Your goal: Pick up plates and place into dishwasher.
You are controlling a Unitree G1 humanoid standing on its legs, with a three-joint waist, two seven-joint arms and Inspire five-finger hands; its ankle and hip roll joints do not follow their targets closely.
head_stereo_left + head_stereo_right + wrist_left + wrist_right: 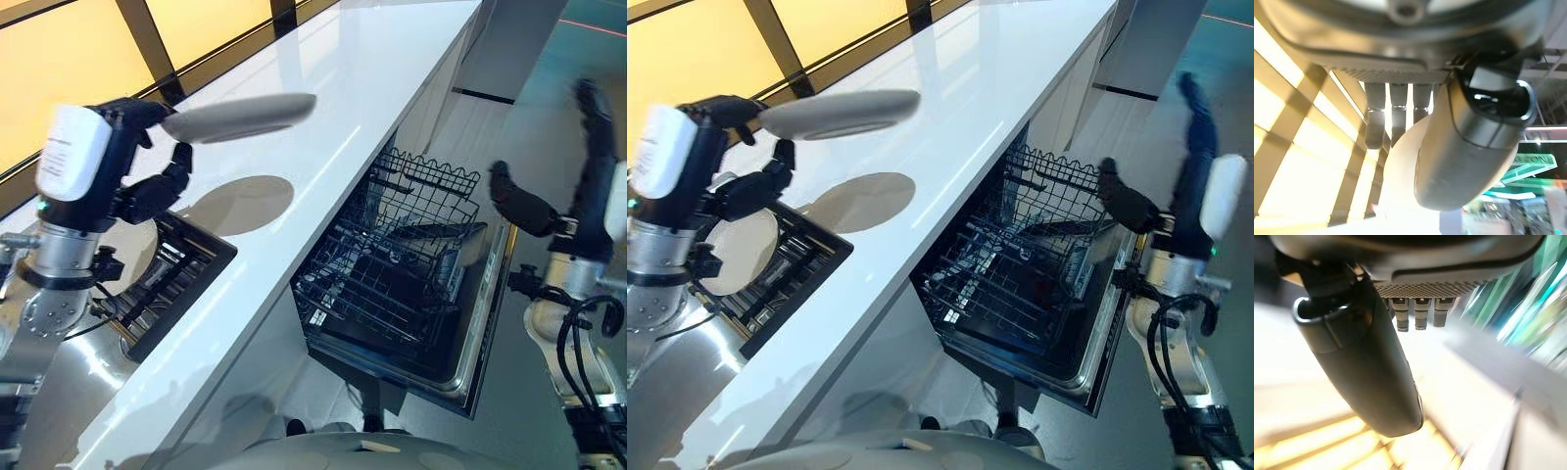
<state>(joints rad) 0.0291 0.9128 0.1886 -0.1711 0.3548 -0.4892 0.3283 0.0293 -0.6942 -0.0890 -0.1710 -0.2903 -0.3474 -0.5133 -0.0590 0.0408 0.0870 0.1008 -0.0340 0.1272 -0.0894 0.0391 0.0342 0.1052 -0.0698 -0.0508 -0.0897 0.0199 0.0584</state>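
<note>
Left robot hand (pixel 147 162) pinches plate (pixel 240 117) edge-on above worktop (pixel 372 69), long axis toward the dishwasher rack (pixel 402 255) down-right of it; right robot hand (pixel 549 196) empty, fingers straight, nearer the rack.

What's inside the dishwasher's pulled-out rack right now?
The rack looks empty of plates: only its dark wire tines show. The far corner under the counter is hidden. One plate is in the left hand.
</note>
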